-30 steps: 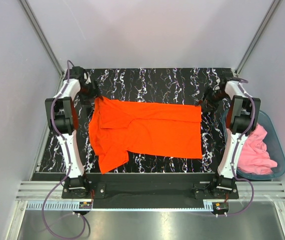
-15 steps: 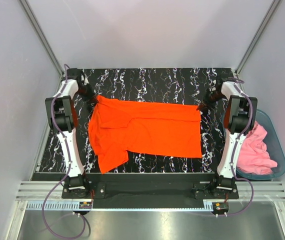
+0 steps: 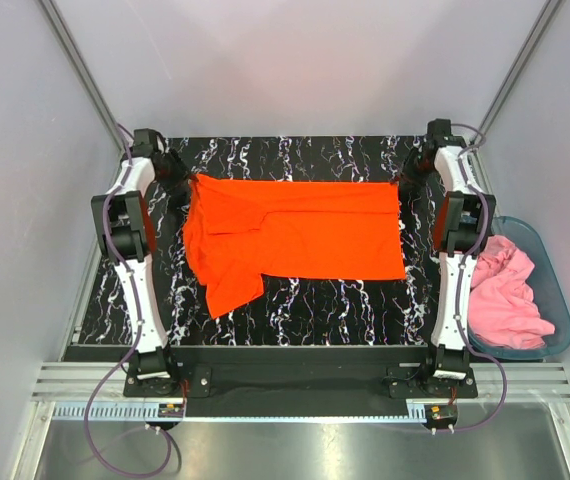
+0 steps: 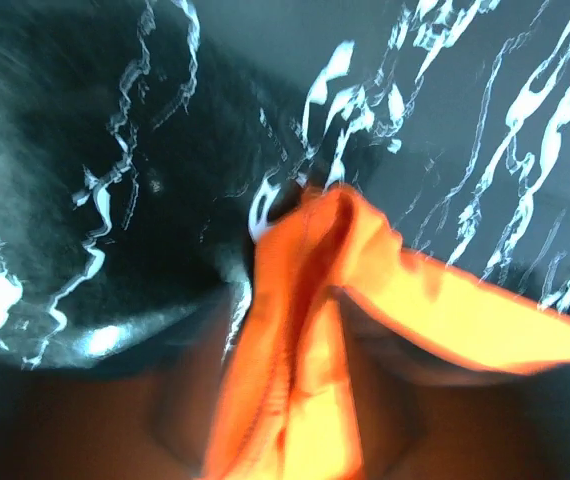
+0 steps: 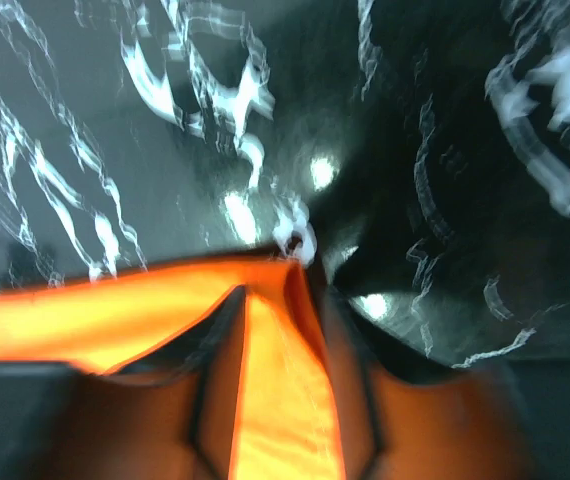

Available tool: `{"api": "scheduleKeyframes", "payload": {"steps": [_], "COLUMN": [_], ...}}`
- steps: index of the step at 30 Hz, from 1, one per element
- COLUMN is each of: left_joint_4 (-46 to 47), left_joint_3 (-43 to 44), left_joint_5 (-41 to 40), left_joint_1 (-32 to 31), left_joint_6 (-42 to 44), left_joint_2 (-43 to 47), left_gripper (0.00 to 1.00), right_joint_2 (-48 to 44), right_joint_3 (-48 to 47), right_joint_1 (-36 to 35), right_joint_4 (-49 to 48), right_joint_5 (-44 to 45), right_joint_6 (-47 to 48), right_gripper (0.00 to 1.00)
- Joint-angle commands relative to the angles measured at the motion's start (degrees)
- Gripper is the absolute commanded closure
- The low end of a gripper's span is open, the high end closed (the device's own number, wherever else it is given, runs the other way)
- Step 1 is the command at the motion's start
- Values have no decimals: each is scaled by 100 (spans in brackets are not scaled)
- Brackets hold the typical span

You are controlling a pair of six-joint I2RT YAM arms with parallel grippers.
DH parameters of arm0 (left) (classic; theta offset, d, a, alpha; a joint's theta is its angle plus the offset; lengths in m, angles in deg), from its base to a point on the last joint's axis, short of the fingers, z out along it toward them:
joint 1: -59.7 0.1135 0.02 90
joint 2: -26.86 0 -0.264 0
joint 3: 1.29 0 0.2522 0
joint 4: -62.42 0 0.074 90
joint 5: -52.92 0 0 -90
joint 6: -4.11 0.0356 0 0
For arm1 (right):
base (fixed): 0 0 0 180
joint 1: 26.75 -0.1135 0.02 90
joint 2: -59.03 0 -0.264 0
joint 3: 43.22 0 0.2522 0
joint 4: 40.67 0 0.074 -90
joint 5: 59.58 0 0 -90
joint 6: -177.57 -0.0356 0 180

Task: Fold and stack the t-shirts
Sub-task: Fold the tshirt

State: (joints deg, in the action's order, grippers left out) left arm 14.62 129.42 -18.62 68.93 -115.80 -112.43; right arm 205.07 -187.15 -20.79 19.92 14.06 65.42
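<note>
Orange-red t-shirt (image 3: 295, 230) lay spread on the marbled table (image 3: 305, 305). The left gripper (image 3: 187, 181) was letting go of its far-left corner and the right gripper (image 3: 403, 184) of its far-right; wrist views were blurry. Pink t-shirt (image 3: 505, 300) sat bunched in the blue bin (image 3: 562, 300) at rt.

Robotics lab test cell, not domestic. Plain pale panels (image 3: 295, 70) wall off three sides, aluminium struts (image 3: 78, 65) at corners. Black marbled tabletop (image 3: 305, 310) fronted by slotted aluminium rail (image 3: 75, 382). Left arm (image 3: 130, 260) and right arm (image 3: 460, 270) bolted down (purple cables (image 3: 88, 430) trailing loose).
</note>
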Motion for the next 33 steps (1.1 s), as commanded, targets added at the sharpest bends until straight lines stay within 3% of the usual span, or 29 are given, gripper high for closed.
{"api": "scheduleKeyframes", "payload": {"steps": [1, 3, 6, 9, 15, 19, 25, 33], "left_joint_4": [319, 293, 302, 188, -128, -645, -683, -104], "left_joint_3": [-320, -1116, -2599, -3910, -6583, -7492, -8600, -8969], "left_joint_5": [-1070, -1799, -2381, -2172, -1460, -1326, -1398, -1521], "left_joint_1": [-97, -289, -605, -1027, -1433, -1836, -2391, -2532], "left_joint_6": [63, 195, 82, 108, -566, -1165, -2132, -2115], "left_joint_2": [962, 1629, 3158, 4433, 6973, 8186, 8752, 8023], "left_gripper": [38, 25, 24, 27, 36, 36, 37, 39], "right_joint_2": [267, 119, -712, -1889, -4052, -5373, -6604, -7308], "right_joint_3": [-1438, -1870, -1566, -206, 2677, 4679, 6395, 7163], "right_joint_1": [-77, -138, -243, -410, -990, -1377, -1562, -1571], "right_joint_4": [1009, 1842, 2260, 1999, 1085, 539, 318, 265], "right_joint_5": [782, 1369, 1766, 1646, 348, -174, -473, -386], "right_joint_6": [0, -43, -193, -255, -158, -254, -439, -571], "right_gripper": [52, 41, 34, 31, 30, 30, 30, 30]}}
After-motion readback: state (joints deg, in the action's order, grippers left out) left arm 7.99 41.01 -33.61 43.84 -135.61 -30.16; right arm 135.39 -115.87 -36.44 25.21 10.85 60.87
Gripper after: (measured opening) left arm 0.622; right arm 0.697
